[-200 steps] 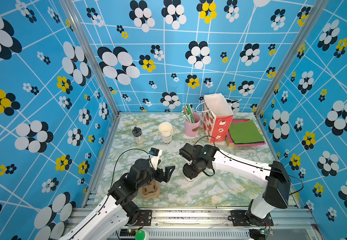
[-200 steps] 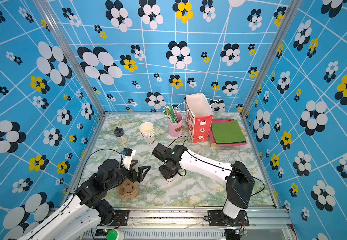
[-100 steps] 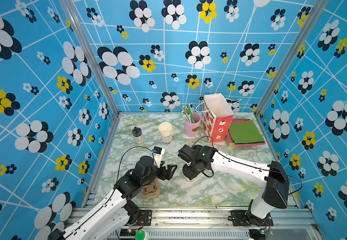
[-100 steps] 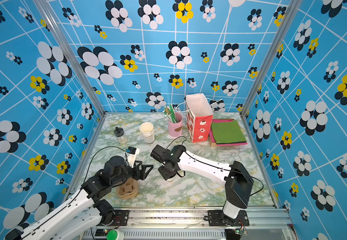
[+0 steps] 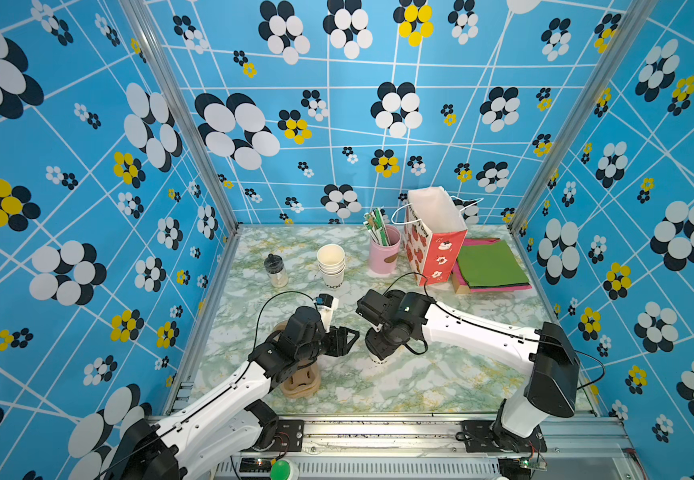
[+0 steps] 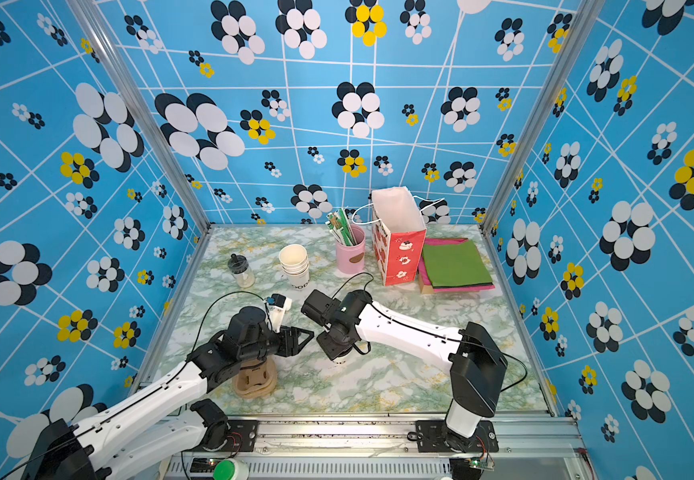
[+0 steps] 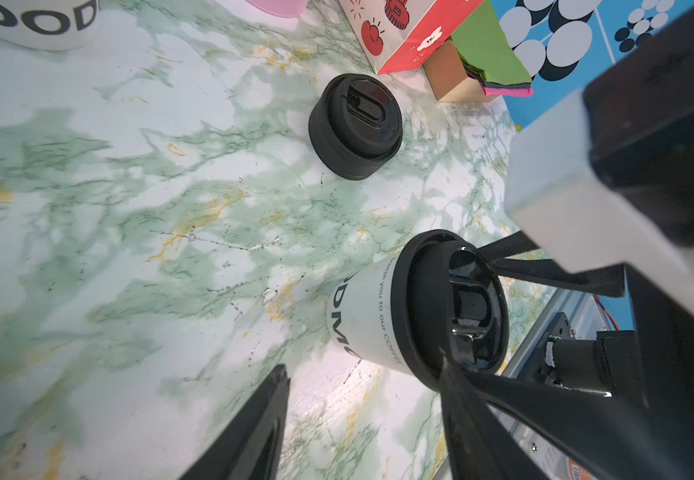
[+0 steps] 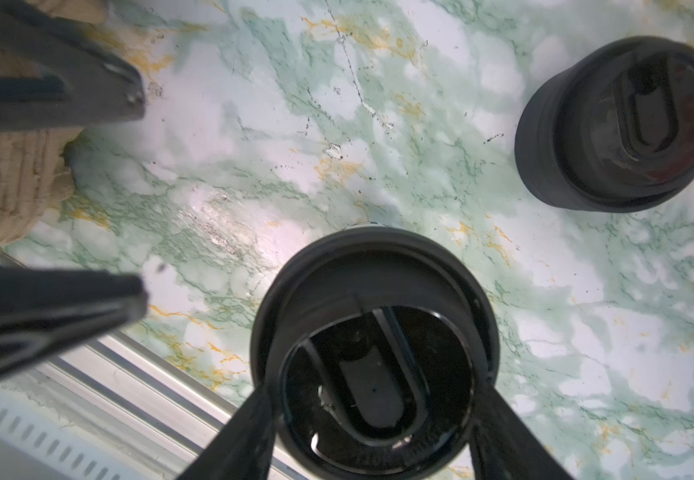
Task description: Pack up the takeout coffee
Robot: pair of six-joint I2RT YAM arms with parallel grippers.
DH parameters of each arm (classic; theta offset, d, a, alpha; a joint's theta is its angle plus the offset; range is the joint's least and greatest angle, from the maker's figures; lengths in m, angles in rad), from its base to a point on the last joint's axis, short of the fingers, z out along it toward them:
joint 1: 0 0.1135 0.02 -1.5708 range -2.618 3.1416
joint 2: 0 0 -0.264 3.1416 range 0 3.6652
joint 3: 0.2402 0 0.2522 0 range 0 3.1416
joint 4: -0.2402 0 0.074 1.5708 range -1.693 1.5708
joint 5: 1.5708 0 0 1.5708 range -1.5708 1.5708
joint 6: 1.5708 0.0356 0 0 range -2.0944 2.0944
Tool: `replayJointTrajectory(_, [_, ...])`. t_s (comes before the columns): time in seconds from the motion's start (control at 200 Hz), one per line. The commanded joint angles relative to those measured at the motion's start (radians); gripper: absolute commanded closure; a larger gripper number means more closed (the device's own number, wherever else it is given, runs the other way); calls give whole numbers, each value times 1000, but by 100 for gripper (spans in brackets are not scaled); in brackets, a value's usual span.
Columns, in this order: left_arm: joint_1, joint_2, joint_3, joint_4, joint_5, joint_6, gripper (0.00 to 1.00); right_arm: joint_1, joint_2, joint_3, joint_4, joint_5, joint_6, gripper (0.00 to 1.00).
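Your right fingers (image 8: 237, 440) are clamped on the takeout coffee (image 7: 361, 320). The right wrist view shows one finger pressed to each side of its black lid (image 8: 370, 332), and the left wrist view shows them straddling the lid's rim from above.

Your left fingers (image 8: 66, 307) are spread apart and hold nothing, with bare surface (image 8: 337, 166) and part of the cup showing between their tips. They point toward the cup from just beside it. You cannot tell from these views whether the nearer tip touches the lid.

In both top views, look just below the centre of the frame. The cup stands upright on the surface there, almost hidden under your right wrist, with only its white base peeking out.

Beyond the cup, the wrist views show a squat pile of lids (image 7: 353, 129) standing well apart from it, toward the red-and-white paper bag (image 5: 434, 241). A brown cardboard stack (image 5: 301, 382) sits under your left arm, lower left of centre.

Along the back of the surface, from left to right, you have:
- a small clear jar (image 5: 275, 270) with a black cap
- the stack of lidless cups (image 5: 331, 266)
- a pink holder (image 5: 384, 253) full of sticks
- the open bag
- green sheets (image 5: 490, 264) lying on pink ones
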Motion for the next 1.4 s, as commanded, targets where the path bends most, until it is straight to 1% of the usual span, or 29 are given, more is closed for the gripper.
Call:
replayJointTrajectory(0.0, [6,33,5,68,47,-34,44,17,166,-148,-99,-94,0,35])
replayJointTrajectory(0.3, [6,121,29,109,85,-58,55,17,154,-141,-88,-103,1,35])
replayJointTrajectory(0.4, [6,143,35,126,102,-64,56,18,154,-138,-88,-103,1,35])
replayJointTrajectory(0.41, [6,145,35,128,104,-65,59,18,154,-138,-89,-103,0,35])
replayJointTrajectory(0.45, [6,150,35,132,109,-66,61,18,154,-138,-89,-103,1,35])
replayJointTrajectory(0.695, [4,179,28,182,140,-87,63,18,148,-138,-85,-100,-2,35])
replayJointTrajectory(0.955, [3,215,37,182,159,-93,65,18,153,-132,-84,-100,-1,35])
replayJointTrajectory(1.189, [-8,241,72,90,140,-53,72,17,153,-131,-84,-99,-3,35])
replayJointTrajectory(1.399, [-20,261,121,-76,64,5,80,17,149,-128,-85,-96,-8,35])
